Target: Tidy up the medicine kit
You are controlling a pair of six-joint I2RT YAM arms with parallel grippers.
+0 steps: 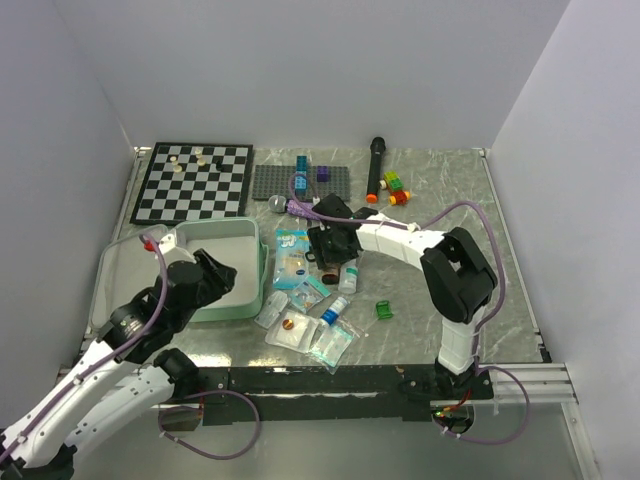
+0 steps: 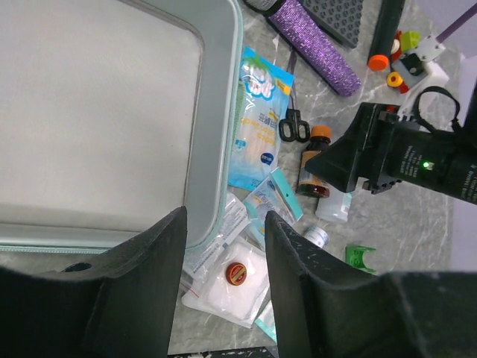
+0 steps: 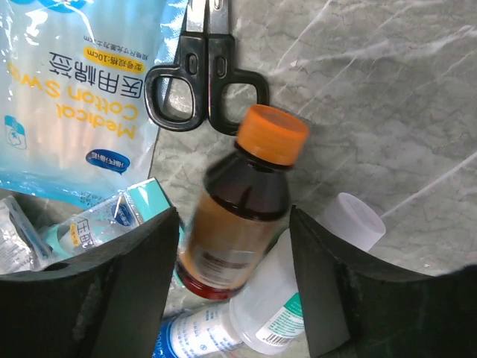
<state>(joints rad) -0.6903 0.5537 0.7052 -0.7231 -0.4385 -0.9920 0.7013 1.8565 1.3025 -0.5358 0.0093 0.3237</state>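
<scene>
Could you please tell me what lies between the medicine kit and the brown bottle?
The blue cotton swab packet and black scissors, seen in the left wrist view.

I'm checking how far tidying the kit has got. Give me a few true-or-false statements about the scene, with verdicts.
1. The kit lies open, with nothing in the half in view. True.
2. The scissors are inside the kit. False: they lie on the table beside the cotton pack.
3. The right gripper straddles the orange-capped bottle. True.
4. The left gripper holds a packet. False: it is empty, above the kit's rim.
</scene>
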